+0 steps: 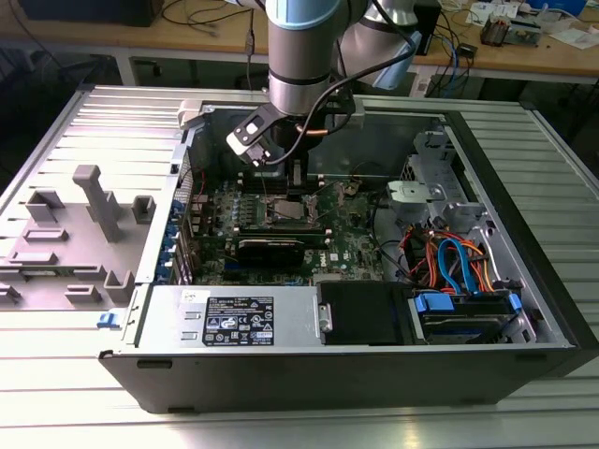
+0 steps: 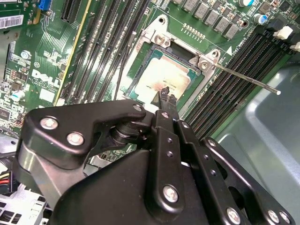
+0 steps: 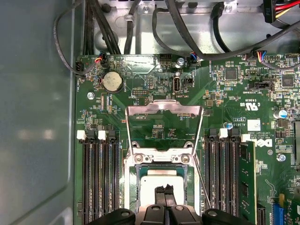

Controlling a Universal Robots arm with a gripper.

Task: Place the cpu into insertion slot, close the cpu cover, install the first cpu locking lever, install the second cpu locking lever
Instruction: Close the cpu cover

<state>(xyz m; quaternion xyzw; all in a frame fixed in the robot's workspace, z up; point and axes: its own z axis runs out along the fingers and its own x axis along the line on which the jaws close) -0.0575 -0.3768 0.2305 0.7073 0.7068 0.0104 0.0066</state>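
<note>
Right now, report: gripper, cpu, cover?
Status: gripper shut, tips at the cpu top; cpu lying in the insertion slot. The cpu cover raised, open. Both locking levers unlatched, sticking out.

**Print around the insertion slot**

White lettering (image 2: 44, 78) is showing on the green circuit board (image 2: 51, 42), past the long black slots (image 2: 101, 51) beside the insertion slot (image 2: 157, 37). A small white sticker (image 3: 253, 124) is sitting near that slot. A white printed label (image 1: 234, 321) is lying on the metal housing (image 1: 168, 318), well apart from the slot, its print too small to make out.
</note>
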